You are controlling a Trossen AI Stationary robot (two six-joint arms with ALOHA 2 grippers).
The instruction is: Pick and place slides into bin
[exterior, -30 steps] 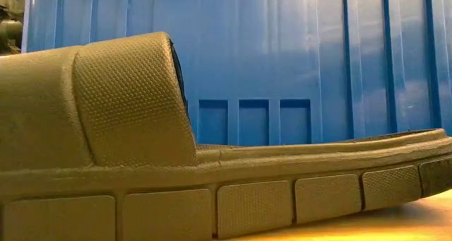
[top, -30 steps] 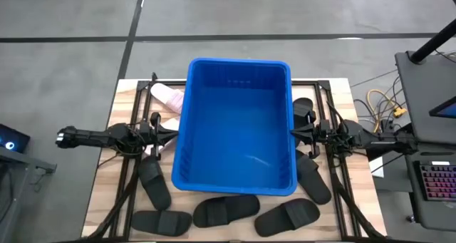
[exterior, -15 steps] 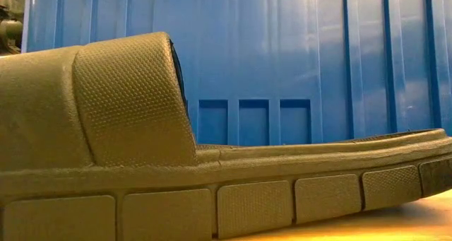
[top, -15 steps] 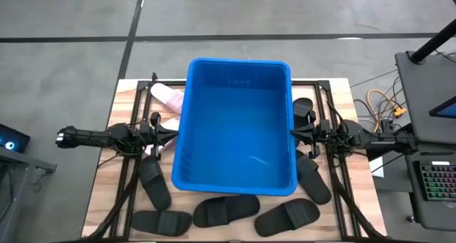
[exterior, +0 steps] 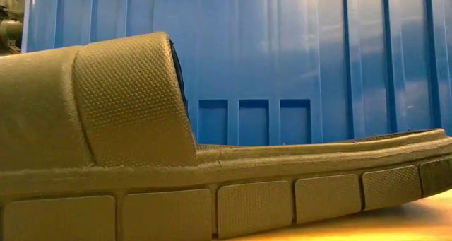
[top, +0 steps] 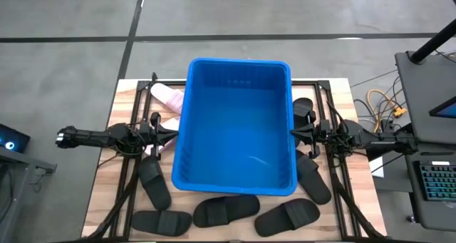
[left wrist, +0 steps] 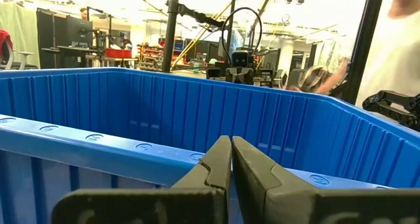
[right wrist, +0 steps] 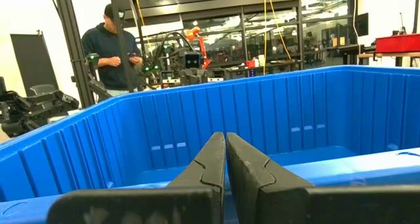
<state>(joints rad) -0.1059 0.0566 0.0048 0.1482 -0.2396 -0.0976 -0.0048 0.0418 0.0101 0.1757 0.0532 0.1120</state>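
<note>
Start state, nothing picked yet. The bin [top: 239, 125] sits in the middle of the worktop [top: 100, 200] and looks empty inside; no slide is in it.

Slides, all on the worktop around the bin:
- near edge: three black slides in a row [top: 226, 210], one of them filling the low view right in front of the bin wall.
- left of the bin: one black slide [top: 154, 183] toward the near corner, and pale pink slides [top: 166, 96] at the far left corner, partly hidden by the bin and the arm.
- right of the bin: one black slide [top: 313, 179] toward the near side and another [top: 303, 109] farther back, just beside the bin wall.

Left hand [top: 171, 129]: fingers pressed together, holding nothing, tip pointing at the bin's left wall at rim height. Right hand [top: 296, 134]: fingers likewise together, empty, pointing at the bin's right wall. Both wrist views look over the rim into the bin. A person stands in the room well beyond the worktop.

Step in hand, by my reading: rest pose before the first pick.

Next move calls for: one hand to spread its fingers, swing clear of the bin wall and drop over a slide on its own side. The strap looks the easiest part to pinch. Bin walls are tall, so the lift must clear the rim.
</note>
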